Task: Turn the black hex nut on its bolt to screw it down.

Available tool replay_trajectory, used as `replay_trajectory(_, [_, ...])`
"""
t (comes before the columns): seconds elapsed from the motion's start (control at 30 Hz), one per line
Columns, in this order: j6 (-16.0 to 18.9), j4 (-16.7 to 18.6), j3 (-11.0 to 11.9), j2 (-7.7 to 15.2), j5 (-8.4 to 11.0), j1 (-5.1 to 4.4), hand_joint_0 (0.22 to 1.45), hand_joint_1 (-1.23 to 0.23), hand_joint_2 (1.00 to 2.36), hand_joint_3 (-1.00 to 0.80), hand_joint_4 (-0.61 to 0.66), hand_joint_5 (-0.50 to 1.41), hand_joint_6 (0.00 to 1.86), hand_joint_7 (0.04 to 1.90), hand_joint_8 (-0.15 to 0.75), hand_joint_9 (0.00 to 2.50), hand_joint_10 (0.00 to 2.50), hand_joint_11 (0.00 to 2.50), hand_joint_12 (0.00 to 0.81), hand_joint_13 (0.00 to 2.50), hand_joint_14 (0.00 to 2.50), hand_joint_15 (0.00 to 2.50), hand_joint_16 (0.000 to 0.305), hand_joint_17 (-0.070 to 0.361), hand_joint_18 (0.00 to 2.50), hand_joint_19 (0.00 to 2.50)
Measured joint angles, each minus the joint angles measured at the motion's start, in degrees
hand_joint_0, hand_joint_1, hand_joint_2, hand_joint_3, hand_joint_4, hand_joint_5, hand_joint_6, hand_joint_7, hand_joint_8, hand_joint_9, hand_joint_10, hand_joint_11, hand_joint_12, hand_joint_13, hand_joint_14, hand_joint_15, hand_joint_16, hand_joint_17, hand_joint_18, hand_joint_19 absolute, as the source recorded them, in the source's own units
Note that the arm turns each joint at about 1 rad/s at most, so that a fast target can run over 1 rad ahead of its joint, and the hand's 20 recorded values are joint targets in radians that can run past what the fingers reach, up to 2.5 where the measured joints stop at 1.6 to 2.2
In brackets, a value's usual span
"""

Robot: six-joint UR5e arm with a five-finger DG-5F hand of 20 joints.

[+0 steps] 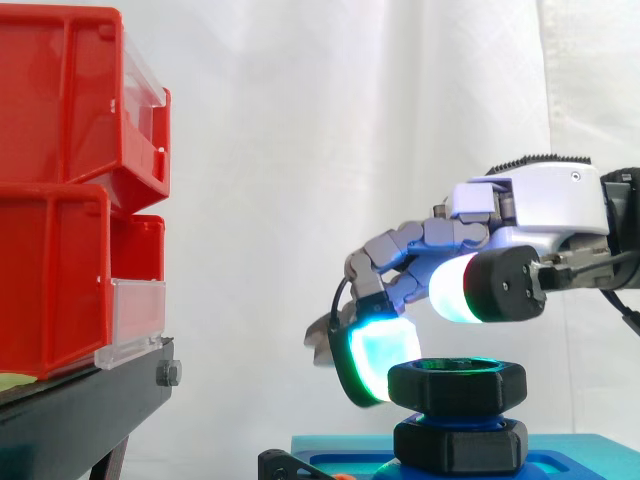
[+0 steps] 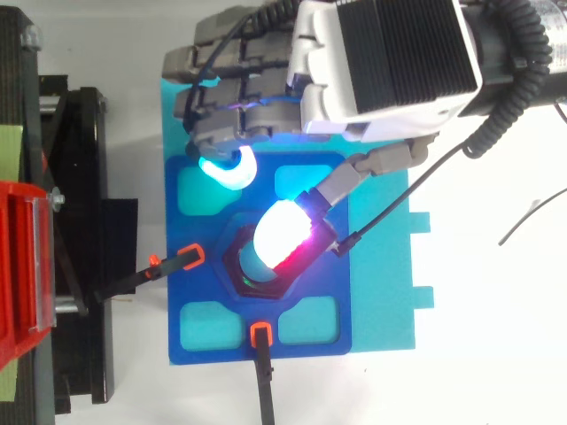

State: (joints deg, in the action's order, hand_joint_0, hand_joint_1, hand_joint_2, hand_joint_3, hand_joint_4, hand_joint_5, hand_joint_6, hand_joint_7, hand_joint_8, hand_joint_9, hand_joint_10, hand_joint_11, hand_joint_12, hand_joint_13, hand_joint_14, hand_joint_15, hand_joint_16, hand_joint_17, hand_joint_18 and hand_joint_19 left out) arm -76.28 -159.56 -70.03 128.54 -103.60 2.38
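Topping blue fixture (image 2: 213, 352), black nut (image 1: 470, 390), white curtain (image 1: 300, 150)

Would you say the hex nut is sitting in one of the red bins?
No, the nut sits on the blue base, well right of the red bins.

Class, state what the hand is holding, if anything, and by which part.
Nothing: the hand has its thumb pad above the black hex nut, fingers beside it.

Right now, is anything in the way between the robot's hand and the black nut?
No, nothing visible is in the way. The hand hangs just above the black hex nut, with only air between its thick glowing pad and the nut's top.
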Motion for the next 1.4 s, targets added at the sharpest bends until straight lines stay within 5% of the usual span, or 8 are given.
replay_trajectory(0.3, [-0.33,-0.18,2.54,-0.03,2.81,-1.36,0.45,-0.19,1.00,-0.50,0.21,-0.08,0.50,1.17,0.249,0.57,0.00,0.03,0.372,0.40,0.00,0.00,0.059,0.132,0.38,0.27])
replay_trajectory(0.73, [-0.37,-0.46,2.80,0.04,7.97,-5.77,0.45,-0.19,1.00,-0.50,0.22,-0.10,0.50,0.97,0.246,0.56,0.00,0.01,0.373,0.40,0.00,0.00,0.058,0.132,0.38,0.28])
replay_trajectory(1.03, [-0.36,-1.89,2.77,0.04,9.64,-8.07,0.46,-0.20,1.00,-0.50,0.20,-0.06,0.50,1.29,0.250,0.57,0.00,0.02,0.367,0.40,0.00,0.00,0.057,0.129,0.40,0.27])
replay_trajectory(1.4, [-0.36,-3.49,2.72,0.04,10.02,-9.04,0.46,-0.21,1.00,-0.50,0.19,-0.04,0.51,1.45,0.252,0.60,0.00,0.03,0.366,0.41,0.00,0.00,0.056,0.127,0.40,0.27])
